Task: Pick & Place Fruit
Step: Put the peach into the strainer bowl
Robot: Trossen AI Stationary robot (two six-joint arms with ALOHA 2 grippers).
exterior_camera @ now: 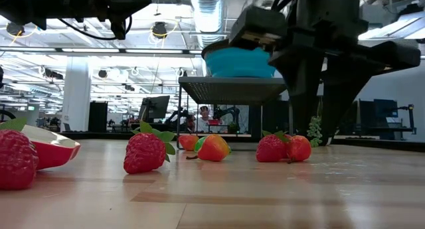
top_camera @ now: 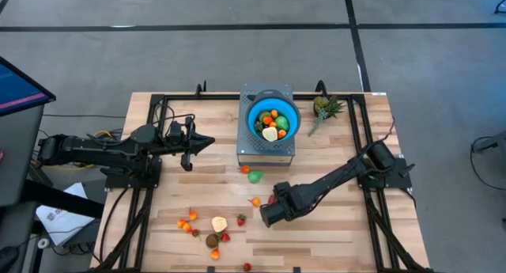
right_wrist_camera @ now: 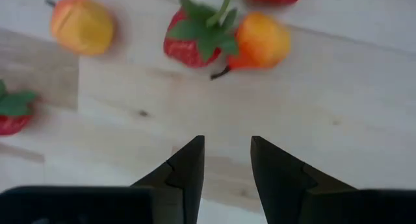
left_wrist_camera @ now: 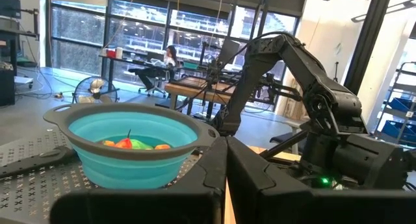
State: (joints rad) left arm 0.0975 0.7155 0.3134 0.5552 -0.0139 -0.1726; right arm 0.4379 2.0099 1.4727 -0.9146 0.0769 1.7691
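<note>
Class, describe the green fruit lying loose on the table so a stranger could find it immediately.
Start at the blue bowl on its grey stand at the table's far middle. Just in front of the stand lies the green fruit, beside a small red one. It is the only green piece outside the bowl.

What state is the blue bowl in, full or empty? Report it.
Partly filled. The blue bowl on its grey stand holds several fruits, orange, green and pale yellow; many more fruits still lie on the table.
</note>
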